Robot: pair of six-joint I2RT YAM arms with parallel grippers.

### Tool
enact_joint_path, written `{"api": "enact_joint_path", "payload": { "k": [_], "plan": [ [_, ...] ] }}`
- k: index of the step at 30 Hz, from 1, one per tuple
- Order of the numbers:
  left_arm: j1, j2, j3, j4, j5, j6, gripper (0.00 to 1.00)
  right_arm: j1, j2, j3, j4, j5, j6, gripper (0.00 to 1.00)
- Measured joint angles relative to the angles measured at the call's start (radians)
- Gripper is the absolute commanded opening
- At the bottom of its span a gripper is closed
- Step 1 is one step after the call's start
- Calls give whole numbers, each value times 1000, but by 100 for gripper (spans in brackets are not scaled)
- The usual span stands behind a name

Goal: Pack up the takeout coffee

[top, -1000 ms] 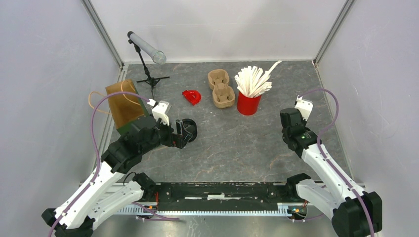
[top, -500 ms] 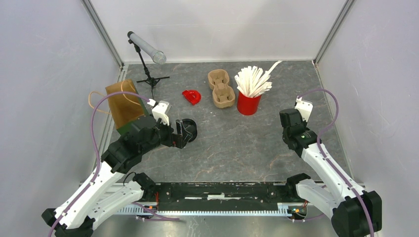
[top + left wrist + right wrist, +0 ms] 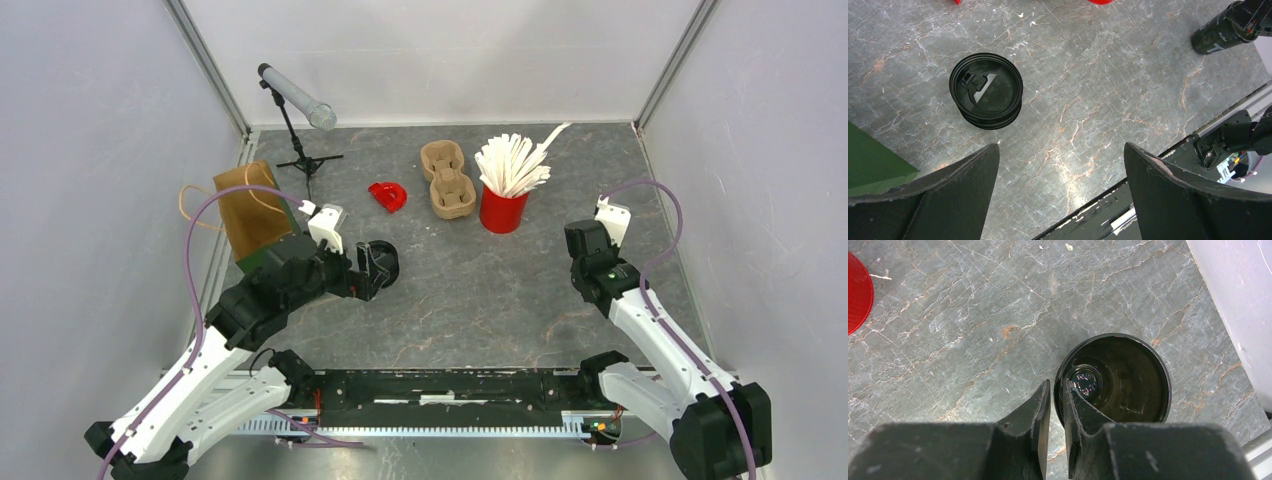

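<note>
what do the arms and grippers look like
The left arm and right arm have white links with black joints, and a purple cable loops along each. The right arm shows a small green light; the left has the green side of the paper bag near its wrist. The left gripper and right gripper are black with wedge-shaped jaws.

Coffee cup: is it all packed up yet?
Nothing looks packed yet. The right gripper is slightly open around the rim of the black cup, and the left gripper hangs open over the lid. To do: lid on, cup into the carrier, probably then the brown bag.
</note>
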Motion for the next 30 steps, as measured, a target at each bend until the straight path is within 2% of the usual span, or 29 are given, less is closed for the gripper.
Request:
{"api": "enact_joint_path", "payload": {
  "k": [11, 20, 26, 28, 30],
  "plan": [
    [0, 3, 0, 0, 0, 0, 100, -5, 4, -10, 6, -1, -3, 12],
    [0, 3, 0, 0, 0, 0, 100, -5, -36, -10, 29, -8, -15, 15],
    [0, 3, 0, 0, 1, 0, 100, -5, -36, -13, 45, -51, -22, 7],
    [0, 3, 0, 0, 1, 0, 100, -5, -36, -20, 53, -70, -25, 7],
    [0, 3, 0, 0, 1, 0, 100, -5, -37, -27, 60, -87, -29, 12]
  ]
}}
